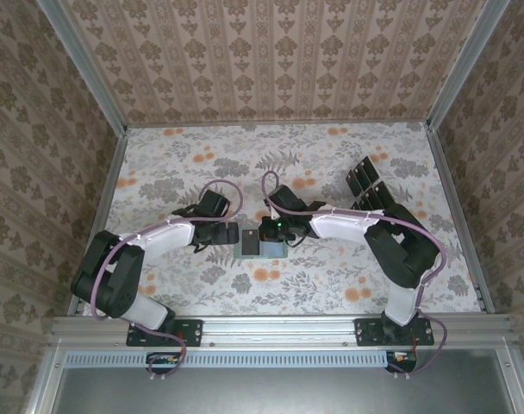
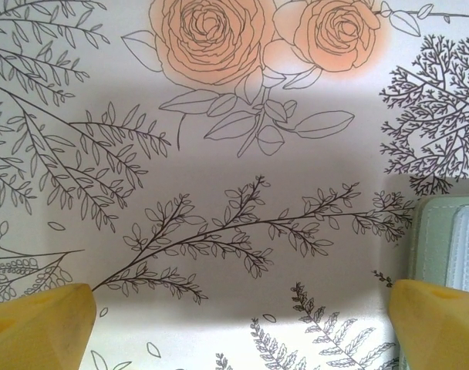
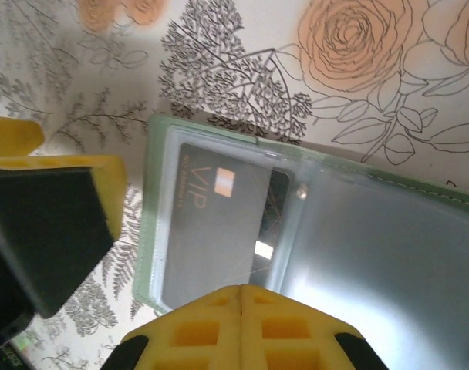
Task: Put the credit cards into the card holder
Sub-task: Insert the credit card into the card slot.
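Observation:
The card holder (image 3: 389, 247) lies open on the table, pale grey-green with clear pockets. One black credit card (image 3: 211, 231) marked VIP sits inside its left pocket. My right gripper (image 3: 242, 293) is shut, fingertips pressed together with nothing between them, right at the near edge of that pocket. My left gripper (image 2: 242, 327) stands wide open and low over the bare cloth, just left of the card holder (image 2: 450, 247), whose edge lies by its right finger. From above, the card holder (image 1: 260, 249) lies right of the left gripper (image 1: 232, 233) and under the right gripper (image 1: 271, 233).
Several more black credit cards (image 1: 365, 183) stand in a tiered rack at the back right. The table (image 1: 202, 155) wears a floral cloth. Metal rails and patterned walls close it in on three sides.

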Motion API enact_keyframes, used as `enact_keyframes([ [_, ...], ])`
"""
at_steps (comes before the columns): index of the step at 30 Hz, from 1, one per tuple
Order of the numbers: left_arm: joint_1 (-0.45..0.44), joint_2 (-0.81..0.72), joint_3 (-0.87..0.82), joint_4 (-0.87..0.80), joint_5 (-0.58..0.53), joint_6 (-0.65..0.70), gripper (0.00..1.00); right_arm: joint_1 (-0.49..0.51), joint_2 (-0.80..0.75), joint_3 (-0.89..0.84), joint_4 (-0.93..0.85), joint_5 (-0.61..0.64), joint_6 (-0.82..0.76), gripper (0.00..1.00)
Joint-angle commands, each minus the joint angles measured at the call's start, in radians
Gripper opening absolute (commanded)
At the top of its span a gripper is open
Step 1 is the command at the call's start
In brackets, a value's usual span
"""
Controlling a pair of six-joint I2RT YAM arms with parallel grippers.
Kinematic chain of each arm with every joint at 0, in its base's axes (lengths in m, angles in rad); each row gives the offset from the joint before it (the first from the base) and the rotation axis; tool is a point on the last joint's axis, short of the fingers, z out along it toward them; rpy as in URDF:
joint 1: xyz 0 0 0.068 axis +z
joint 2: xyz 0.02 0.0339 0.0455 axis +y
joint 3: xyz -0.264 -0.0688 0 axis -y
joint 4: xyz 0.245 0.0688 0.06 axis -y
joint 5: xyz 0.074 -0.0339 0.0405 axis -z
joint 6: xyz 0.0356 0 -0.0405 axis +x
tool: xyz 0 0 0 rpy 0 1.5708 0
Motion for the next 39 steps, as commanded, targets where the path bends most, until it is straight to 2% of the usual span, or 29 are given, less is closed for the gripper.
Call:
enact_keyframes([
  [1,0.000,0.024,-0.011,-0.004,0.001,-0.006,1.00,0.008,0.032,0.035,-0.011,0.014,-0.004,0.02],
  [29,-0.025,0.072,-0.016,0.025,0.006,-0.015,1.00,0.015,0.127,0.076,0.017,-0.026,0.017,0.01],
  [39,-0.030,0.069,-0.015,0.025,0.002,-0.013,1.00,0.021,0.108,0.072,0.031,-0.042,0.040,0.01],
])
